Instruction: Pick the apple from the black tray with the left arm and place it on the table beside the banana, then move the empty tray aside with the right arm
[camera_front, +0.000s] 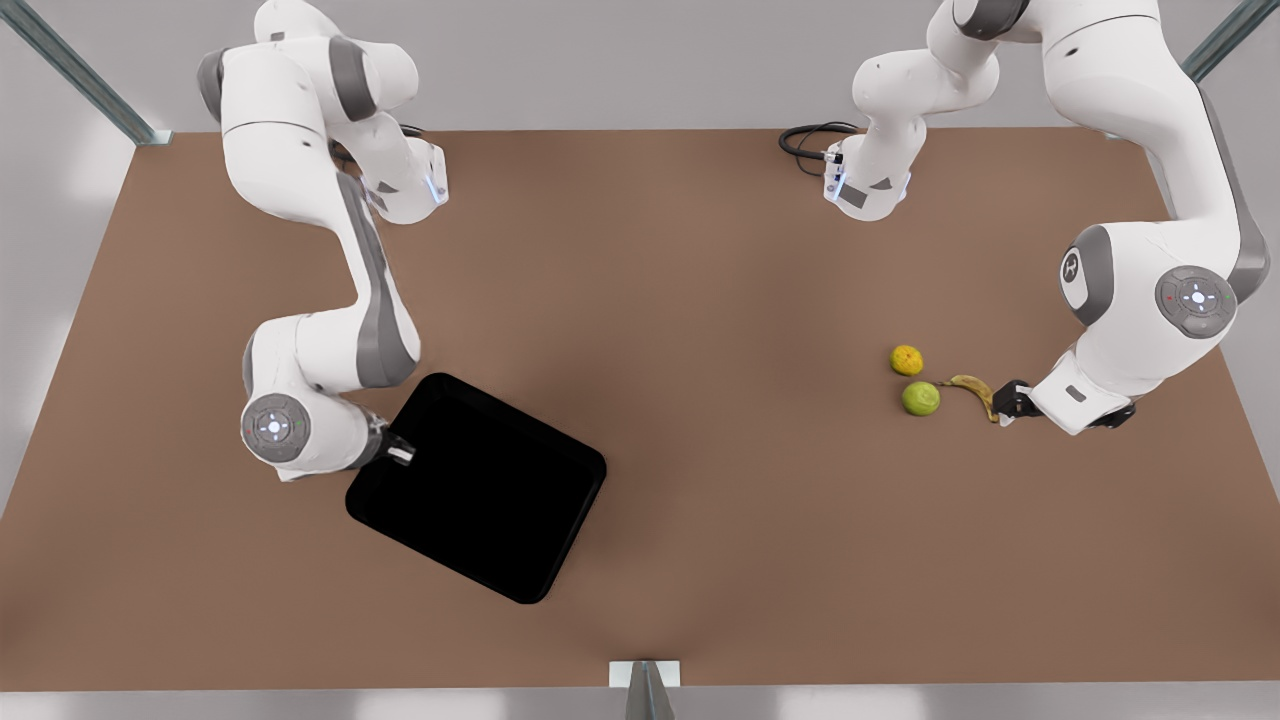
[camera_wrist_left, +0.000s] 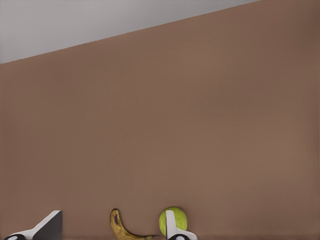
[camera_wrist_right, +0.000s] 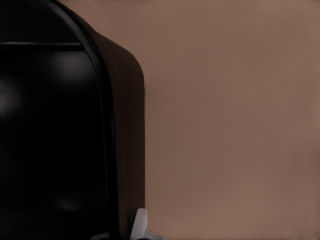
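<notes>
Apple (camera_front: 920, 398) sits on the table (camera_front: 700, 300), off the black tray (camera_front: 478, 486), just beside the banana (camera_front: 975, 392); whether they touch at the banana's near tip is not resolvable. A yellow-orange round fruit (camera_front: 906, 359) lies just beside the apple, on its far side from the front camera. All three are well apart from the tray, toward the front view's right.

Left gripper (camera_front: 1008, 402) is low at the banana's other end, away from the apple. Its fingers are spread with nothing between them: in the left wrist view one fingertip (camera_wrist_left: 171, 222) overlaps the apple (camera_wrist_left: 173, 221), the other sits well to the side, and the banana (camera_wrist_left: 121, 227) lies in the gap. Both fingers are cut off at the frame edge, and the banana's lower end is cut off too.

Right gripper (camera_front: 398, 452) is at the middle of the tray's short side nearest the front view's left. One white finger lies over the rim there. The right wrist view shows one fingertip (camera_wrist_right: 140, 225) outside the tray wall (camera_wrist_right: 127, 125), cut off by the frame edge; the other finger is hidden, so can't tell if it's pinching the rim or not.

Tray interior reads as flat black, nothing visible in it. It lies skewed relative to the table edges.

Tabletop is plain brown, grey surround, metal struts at the far corners, a small bracket at the near edge. A black cable (camera_front: 812, 140) loops by the arm base beyond the fruit.
</notes>
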